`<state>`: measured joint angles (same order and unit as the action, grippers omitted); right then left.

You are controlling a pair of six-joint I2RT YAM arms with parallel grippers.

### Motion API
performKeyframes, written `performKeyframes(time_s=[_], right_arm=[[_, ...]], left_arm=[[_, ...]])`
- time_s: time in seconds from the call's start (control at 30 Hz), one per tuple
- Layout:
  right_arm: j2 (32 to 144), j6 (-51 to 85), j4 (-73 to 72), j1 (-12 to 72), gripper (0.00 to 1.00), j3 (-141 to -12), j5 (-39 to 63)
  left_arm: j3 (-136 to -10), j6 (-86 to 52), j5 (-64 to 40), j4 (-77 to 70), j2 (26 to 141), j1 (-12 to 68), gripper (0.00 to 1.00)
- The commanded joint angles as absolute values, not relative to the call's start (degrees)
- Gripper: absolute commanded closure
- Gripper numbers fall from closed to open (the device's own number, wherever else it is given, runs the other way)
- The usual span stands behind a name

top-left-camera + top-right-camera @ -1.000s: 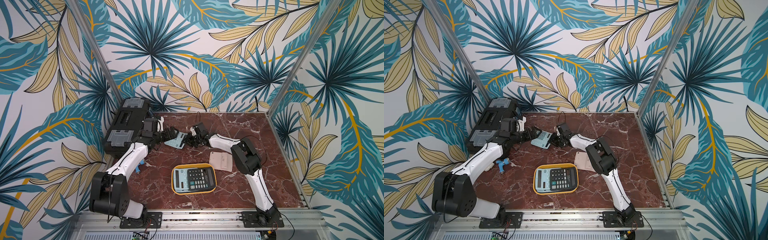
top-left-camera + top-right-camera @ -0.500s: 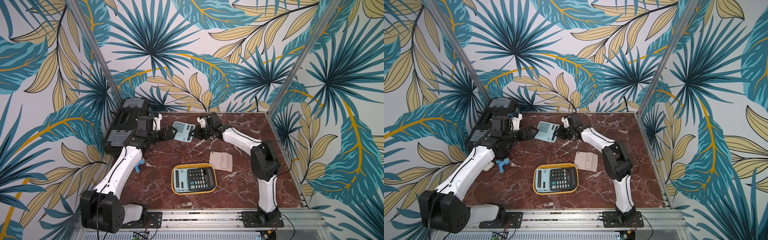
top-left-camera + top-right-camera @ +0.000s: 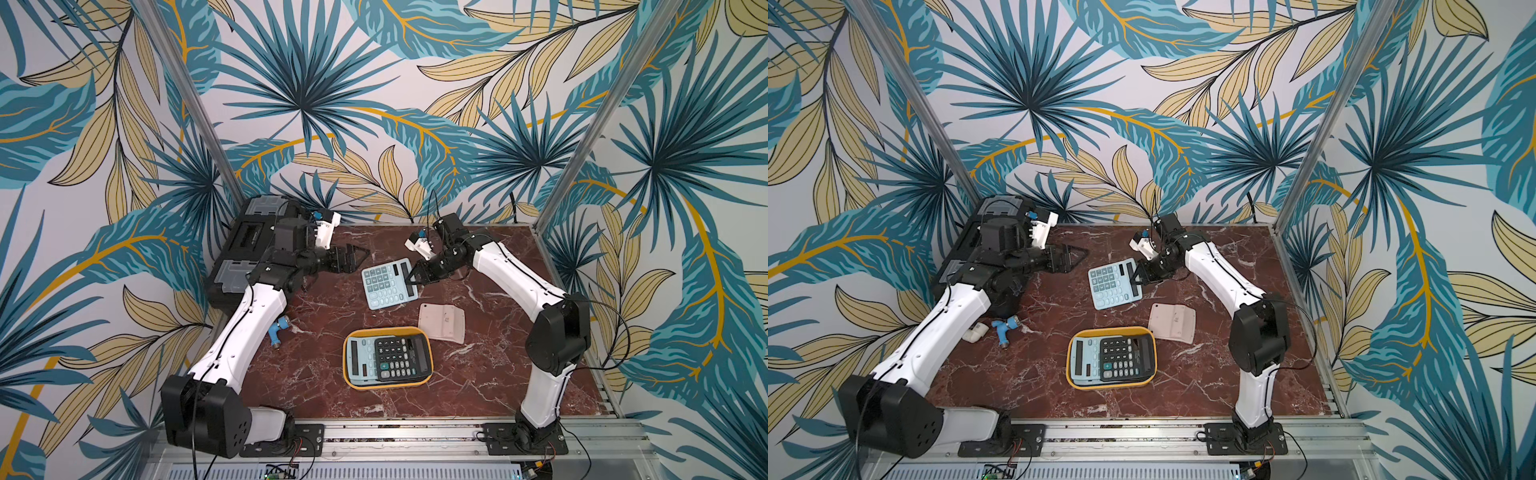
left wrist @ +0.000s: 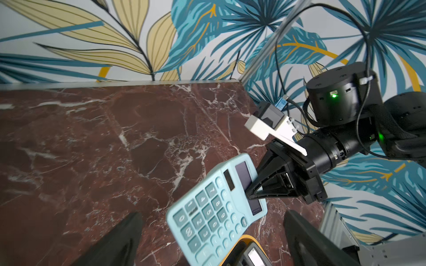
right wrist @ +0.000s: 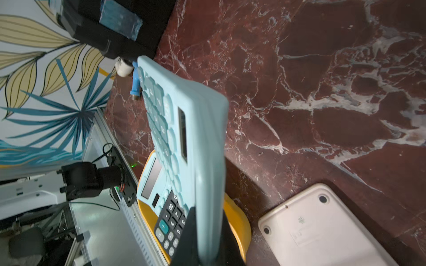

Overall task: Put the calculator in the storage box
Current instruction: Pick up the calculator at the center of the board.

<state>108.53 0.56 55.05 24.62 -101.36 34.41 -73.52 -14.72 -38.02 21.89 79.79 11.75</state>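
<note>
Yellow storage box (image 3: 388, 386) sits nearest you w/ a black calculator (image 3: 401, 358) overlapping a pale-blue calculator (image 3: 359, 359) inside, so room is tight. Just behind it, toward the right arm, a beige calculator (image 3: 441, 323) lies face-down on the marble. Further back, your right gripper (image 3: 413, 277) is clamped on the display end of the light-blue calculator (image 3: 384, 284), held tilted off the table, prob. for carrying to the box. Farthest, left gripper (image 3: 359, 257) hangs wide open, empty, beside the black toolbox (image 3: 245, 241).
</note>
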Motion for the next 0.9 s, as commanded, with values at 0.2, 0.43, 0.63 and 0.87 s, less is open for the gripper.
performKeyframes(time_s=[0.2, 0.43, 0.63, 0.87], right_arm=[[105.6, -12.5, 70.0, 24.8, 1.0, -105.6, 34.8], [104.7, -14.1, 70.4, 25.1, 1.0, -105.3, 37.9], [103.9, -15.3, 70.5, 25.2, 1.0, -104.4, 38.2], [104.4, -15.6, 70.5, 25.2, 1.0, -105.5, 37.5]], left_arm=[[-83.2, -2.8, -52.2, 28.8, 92.6, 15.8, 0.0], [-84.5, -2.8, -60.8, 29.4, 98.7, 16.0, 0.08], [-85.4, -3.7, -64.8, 29.5, 102.9, 16.2, 0.26], [-84.1, -3.5, -66.3, 29.4, 102.3, 17.0, 0.53]])
